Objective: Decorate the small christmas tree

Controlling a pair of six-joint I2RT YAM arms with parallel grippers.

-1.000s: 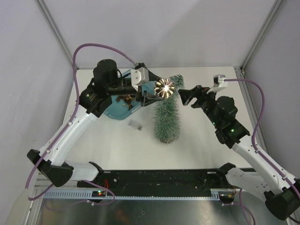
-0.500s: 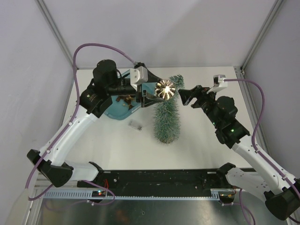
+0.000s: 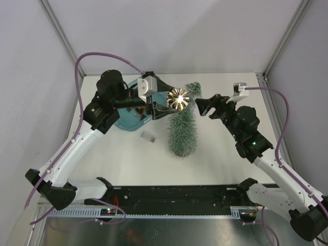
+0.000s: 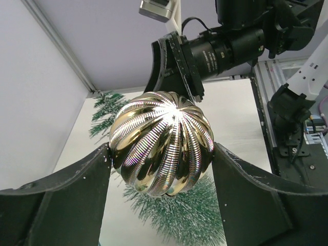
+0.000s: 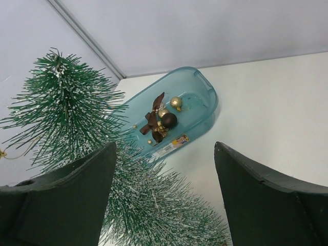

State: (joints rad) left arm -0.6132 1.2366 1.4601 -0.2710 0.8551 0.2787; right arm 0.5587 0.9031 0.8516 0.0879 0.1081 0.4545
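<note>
White table (image 3: 220, 154) carries small christmas tree (image 3: 182, 129), teal tub (image 5: 199, 110) (ornaments (image 5: 163, 121) inside).

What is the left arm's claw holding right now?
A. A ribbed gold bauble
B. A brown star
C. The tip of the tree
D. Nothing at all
A: in the left wrist view, the left gripper has its two fingers pressed against either side of the gold bauble, holding it up above the tree.

White table (image 3: 220, 163) enclosed by pale grey walls (image 3: 179, 31).
</note>
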